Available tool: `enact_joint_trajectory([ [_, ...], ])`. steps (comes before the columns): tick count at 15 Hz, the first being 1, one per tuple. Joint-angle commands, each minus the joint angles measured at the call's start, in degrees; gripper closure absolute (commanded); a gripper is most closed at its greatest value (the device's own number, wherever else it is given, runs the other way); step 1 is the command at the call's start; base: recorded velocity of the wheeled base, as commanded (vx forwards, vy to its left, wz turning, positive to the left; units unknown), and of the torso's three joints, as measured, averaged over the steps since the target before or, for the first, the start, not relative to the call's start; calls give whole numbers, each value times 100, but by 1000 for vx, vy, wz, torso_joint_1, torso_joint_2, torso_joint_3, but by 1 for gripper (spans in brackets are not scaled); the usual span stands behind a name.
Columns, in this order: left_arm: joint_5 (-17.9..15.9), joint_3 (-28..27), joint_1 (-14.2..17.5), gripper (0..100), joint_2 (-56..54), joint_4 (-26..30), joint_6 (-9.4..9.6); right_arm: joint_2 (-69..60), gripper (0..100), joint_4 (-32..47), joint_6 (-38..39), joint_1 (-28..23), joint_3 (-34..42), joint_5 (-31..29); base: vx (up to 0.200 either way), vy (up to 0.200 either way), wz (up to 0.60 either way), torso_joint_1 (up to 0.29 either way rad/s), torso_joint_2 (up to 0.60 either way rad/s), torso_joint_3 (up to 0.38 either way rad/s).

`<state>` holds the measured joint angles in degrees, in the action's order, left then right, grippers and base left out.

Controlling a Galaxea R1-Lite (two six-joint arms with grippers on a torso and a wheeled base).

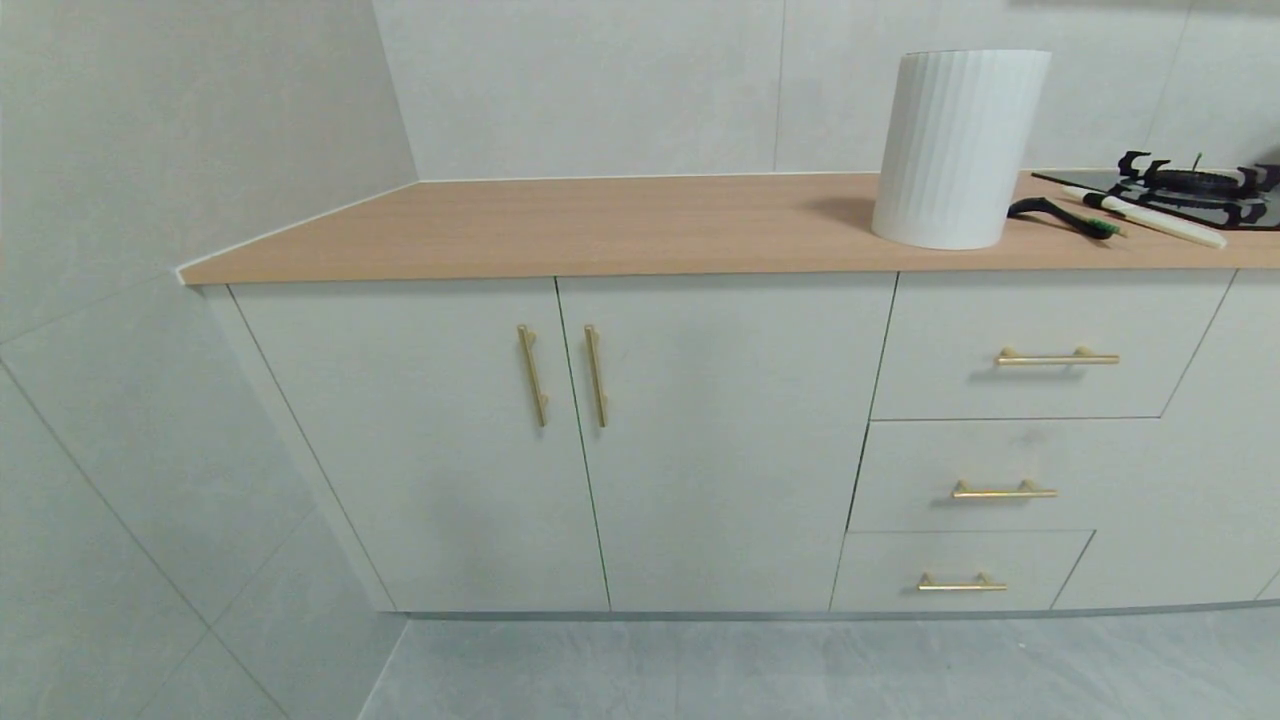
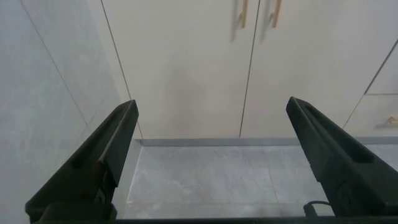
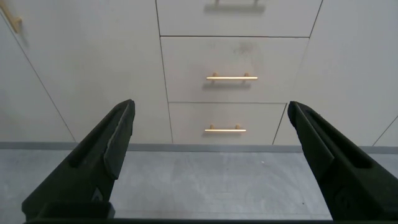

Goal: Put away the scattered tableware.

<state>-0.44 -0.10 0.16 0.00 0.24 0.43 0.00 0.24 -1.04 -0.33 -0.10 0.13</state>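
The black-handled utensil (image 1: 1060, 213), green at one end, and a long white utensil (image 1: 1150, 217) lie on the wooden countertop (image 1: 600, 225). They sit just beside a tall white ribbed container (image 1: 958, 148), on the side toward the black stove (image 1: 1195, 190). Whether the two utensils touch each other cannot be told. Both lie well above the drawers (image 3: 233, 68) that the right gripper (image 3: 210, 106) faces.

The right gripper has its two dark fingers spread wide with nothing between them. Straight ahead of it, framed by the fingers, are two stacked drawer fronts, each with a brass bar handle (image 3: 231, 78), and grey floor lies below it.

The left gripper (image 2: 211, 104) is likewise spread apart and holds nothing. It faces the seam of the pale double doors (image 2: 186, 62), whose two vertical brass pulls (image 2: 240, 12) hang above its fingertips. The tiled floor (image 2: 205, 174) lies beneath it and a grey wall to its outer side.

The head view takes in the countertop and the whole cabinet front, doors beside drawers.
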Motion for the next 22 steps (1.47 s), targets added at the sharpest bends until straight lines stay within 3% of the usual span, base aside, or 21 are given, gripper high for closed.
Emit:
enact_joint_trajectory([
  [1, 0, 1, 2, 0, 0, 2, -8, 9, 0, 2, -2, -2, 1, 4, 0, -200, 0, 7, 2, 7],
  [13, 0, 1, 2, 0, 0, 2, -25, 9, 0, 2, 86, -2, 1, 4, 0, -200, 0, 5, 2, 3],
  [19, 0, 1, 2, 0, 0, 2, -25, 9, 0, 2, 86, -2, 1, 4, 0, 0, 0, 0, 0, 0],
  [22, 0, 1, 2, 0, 0, 2, -16, 9, 0, 2, 77, -2, 1, 4, 200, 0, 0, 1, 4, 4],
])
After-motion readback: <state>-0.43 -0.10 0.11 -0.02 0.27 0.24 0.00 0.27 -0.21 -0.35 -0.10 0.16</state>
